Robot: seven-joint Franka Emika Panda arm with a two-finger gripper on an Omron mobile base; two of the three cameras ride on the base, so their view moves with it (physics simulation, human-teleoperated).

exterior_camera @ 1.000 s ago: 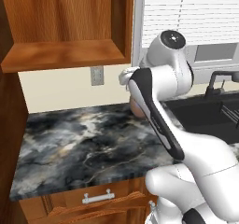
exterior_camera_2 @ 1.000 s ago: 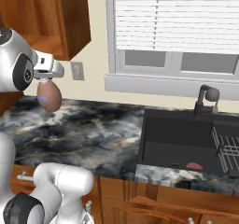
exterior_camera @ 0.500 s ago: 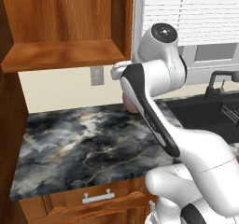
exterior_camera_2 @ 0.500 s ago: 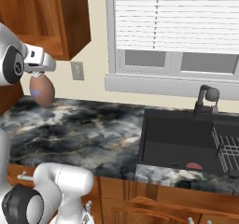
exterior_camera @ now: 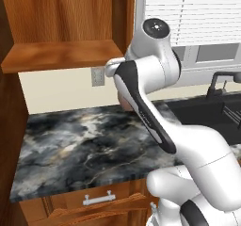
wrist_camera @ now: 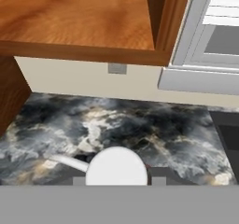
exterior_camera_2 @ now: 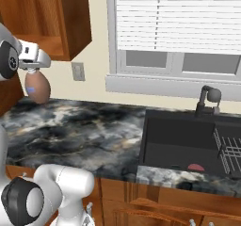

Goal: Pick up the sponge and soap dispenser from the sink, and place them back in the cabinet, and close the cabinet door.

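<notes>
Soap dispenser point(exterior_camera_2: 37, 87) carried leftward toward cabinet point(exterior_camera_2: 52, 18) since earlier, gripper point(exterior_camera_2: 33, 69) clamped on its pump, bottle hanging upright below fingers, sponge point(exterior_camera_2: 196, 167) in sink point(exterior_camera_2: 174, 140) in right base view

I am seeing the soap dispenser point(exterior_camera_2: 37, 88) hanging in the gripper point(exterior_camera_2: 33, 72) above the left end of the counter point(exterior_camera_2: 84, 131), below and in front of the cabinet point(exterior_camera_2: 52, 18) shelf point(exterior_camera: 59, 54); the sink point(exterior_camera_2: 188, 142) is lying at the counter's right end, under the window point(exterior_camera_2: 179, 22); the sponge point(exterior_camera_2: 196, 167) is sitting in the sink near its front wall, left of the wire rack point(exterior_camera_2: 230, 149); the faucet point(exterior_camera_2: 207, 100) is standing behind the basin.
</notes>
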